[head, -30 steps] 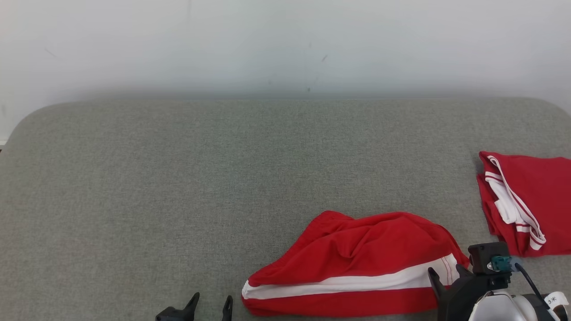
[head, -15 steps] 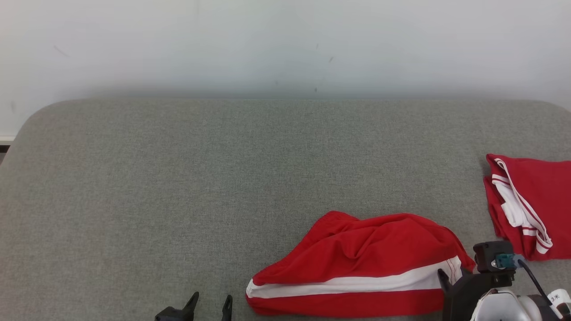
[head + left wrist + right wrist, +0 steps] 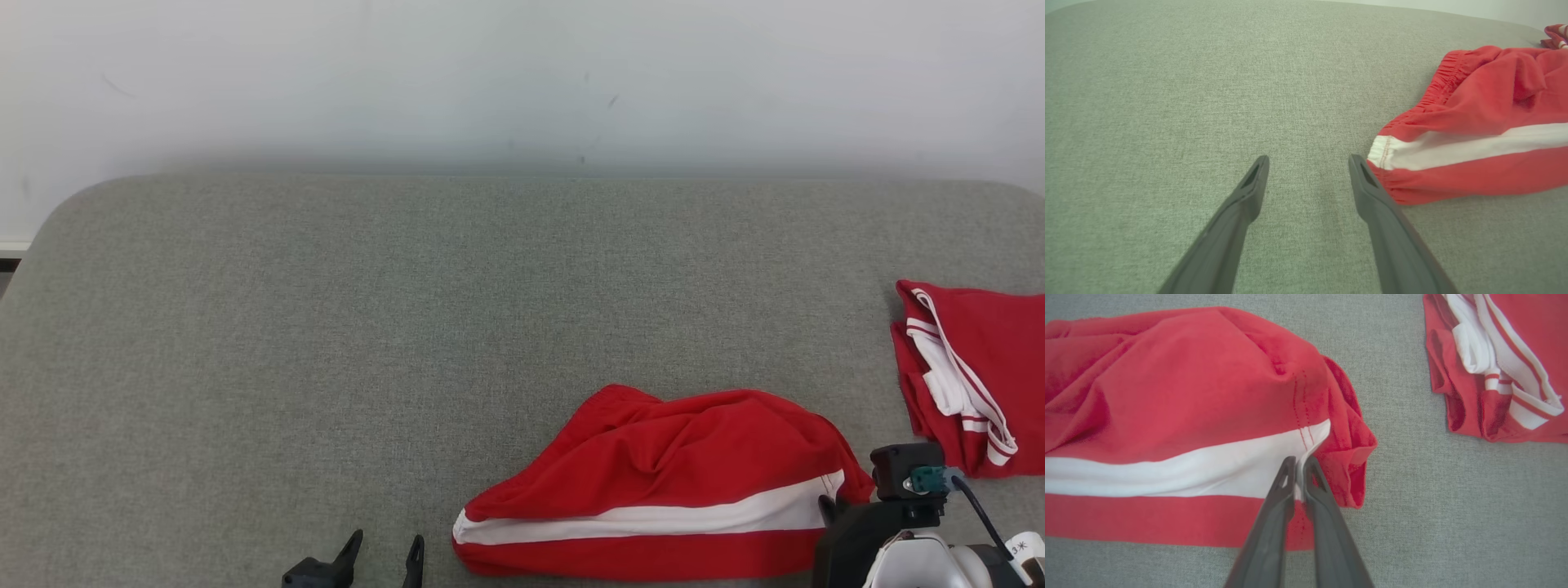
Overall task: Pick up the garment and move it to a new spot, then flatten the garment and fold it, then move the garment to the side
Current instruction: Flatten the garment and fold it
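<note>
The garment is a pair of red shorts with a white side stripe, lying crumpled on the grey cushion near the front edge. My right gripper is shut on the garment, pinching a fold of the white stripe at its hem end; in the head view the right gripper sits at the garment's right end. My left gripper stands open just left of the garment's waistband end, with nothing between its fingers. The garment lies right of that left gripper.
A second red and white garment lies folded at the right edge of the grey cushion, and it is also seen as the folded garment in the right wrist view. A white wall rises behind the cushion.
My right gripper's fingers have closed onto the garment's white stripe at the hem. The head camera shifted slightly. The left gripper has stayed open and still.
</note>
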Available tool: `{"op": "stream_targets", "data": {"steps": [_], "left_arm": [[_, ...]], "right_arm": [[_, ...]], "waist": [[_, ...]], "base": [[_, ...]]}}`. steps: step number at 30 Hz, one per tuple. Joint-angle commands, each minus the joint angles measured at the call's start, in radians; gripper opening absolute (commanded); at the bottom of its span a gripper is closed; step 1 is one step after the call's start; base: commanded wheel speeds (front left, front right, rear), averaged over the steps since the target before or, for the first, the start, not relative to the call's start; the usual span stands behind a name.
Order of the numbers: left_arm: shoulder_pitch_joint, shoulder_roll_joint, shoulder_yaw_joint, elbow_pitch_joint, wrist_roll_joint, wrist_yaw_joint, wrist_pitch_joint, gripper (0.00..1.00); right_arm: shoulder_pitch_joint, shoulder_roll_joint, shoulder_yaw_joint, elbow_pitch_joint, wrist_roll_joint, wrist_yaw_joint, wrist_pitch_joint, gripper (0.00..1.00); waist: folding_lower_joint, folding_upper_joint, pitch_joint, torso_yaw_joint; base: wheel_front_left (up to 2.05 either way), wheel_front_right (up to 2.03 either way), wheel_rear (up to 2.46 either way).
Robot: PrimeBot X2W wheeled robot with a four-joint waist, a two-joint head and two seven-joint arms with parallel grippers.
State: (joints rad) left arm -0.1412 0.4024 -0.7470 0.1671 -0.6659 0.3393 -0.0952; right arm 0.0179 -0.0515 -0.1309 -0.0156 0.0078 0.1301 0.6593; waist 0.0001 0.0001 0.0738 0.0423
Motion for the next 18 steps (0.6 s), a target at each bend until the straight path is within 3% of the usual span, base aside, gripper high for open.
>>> {"op": "stream_targets", "data": {"steps": [1, 2, 12, 15, 18], "left_arm": [[-0.002, 0.005, -0.001, -0.005, -0.001, 0.004, -0.003, 1.00], [-0.002, 0.005, -0.001, -0.006, -0.002, 0.004, -0.003, 1.00], [-0.019, 0.003, -0.022, 0.011, -0.002, -0.024, 0.005, 1.00], [-0.035, -0.013, -0.053, 0.000, 0.003, -0.070, 0.001, 1.00], [-0.049, -0.008, -0.103, -0.020, 0.012, -0.150, 0.008, 1.00]], "right_arm": [[-0.014, 0.002, -0.002, -0.002, 0.004, 0.000, -0.007, 0.11], [-0.014, 0.002, -0.004, -0.006, 0.000, 0.000, -0.011, 0.00], [-0.019, 0.001, -0.159, -0.005, -0.061, 0.000, -0.068, 0.00], [-0.033, 0.002, -0.191, 0.030, -0.059, 0.000, -0.082, 0.00], [-0.039, 0.002, -0.194, 0.049, -0.051, 0.000, -0.091, 0.00]], "waist": [[-0.0001, -0.0001, 0.000, 0.000], [-0.0001, -0.0001, 0.000, 0.000], [-0.0001, -0.0001, 0.001, -0.011], [-0.0001, -0.0001, -0.002, -0.012], [-0.0001, -0.0001, -0.005, -0.012]], "base": [[0.00, 0.00, 0.00], [0.00, 0.00, 0.00], [0.00, 0.00, 0.00], [0.00, 0.00, 0.00], [0.00, 0.00, 0.00]]}}
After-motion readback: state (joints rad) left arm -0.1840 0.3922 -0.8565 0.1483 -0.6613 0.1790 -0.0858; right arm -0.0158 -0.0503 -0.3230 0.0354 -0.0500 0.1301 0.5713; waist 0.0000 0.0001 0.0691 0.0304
